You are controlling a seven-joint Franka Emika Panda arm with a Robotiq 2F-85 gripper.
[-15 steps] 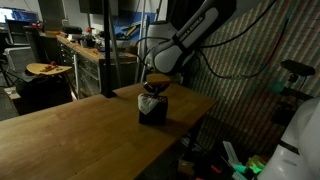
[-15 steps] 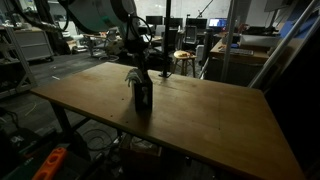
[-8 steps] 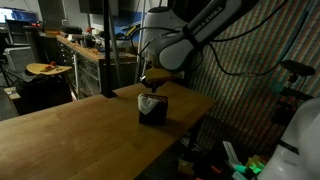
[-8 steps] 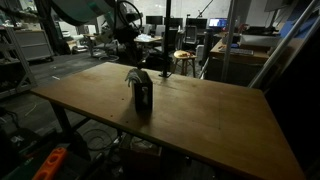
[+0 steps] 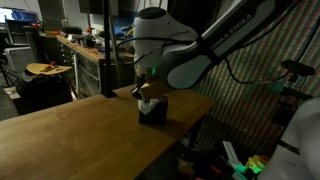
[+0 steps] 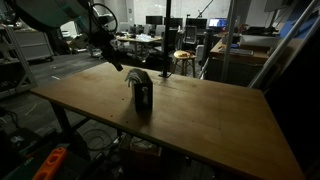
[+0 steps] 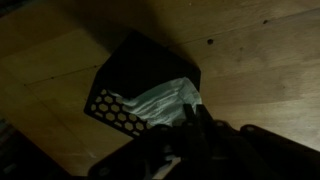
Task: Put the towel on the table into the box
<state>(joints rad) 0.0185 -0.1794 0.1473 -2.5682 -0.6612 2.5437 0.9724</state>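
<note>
The small black box [image 5: 152,111] [image 6: 143,95] stands on the light wood table [image 5: 70,132] [image 6: 205,112], near one edge in both exterior views. The pale towel [image 7: 155,103] is bunched inside the box, and a bit of it pokes out of the top [image 6: 137,75]. My gripper [image 7: 193,110] is shut with nothing between its fingers. It hangs just above and beside the box [image 7: 135,70]; in an exterior view it stands off to the box's left [image 6: 113,63].
A cluttered workbench with a round orange-brown object [image 5: 44,68] stands beyond the table. A stool [image 6: 184,57] and desks with monitors stand behind it. Cables and gear lie on the floor past the table edge [image 5: 238,160].
The arm has swung round and drawn the shut gripper up and away from the box top. The towel has stayed in the box.
</note>
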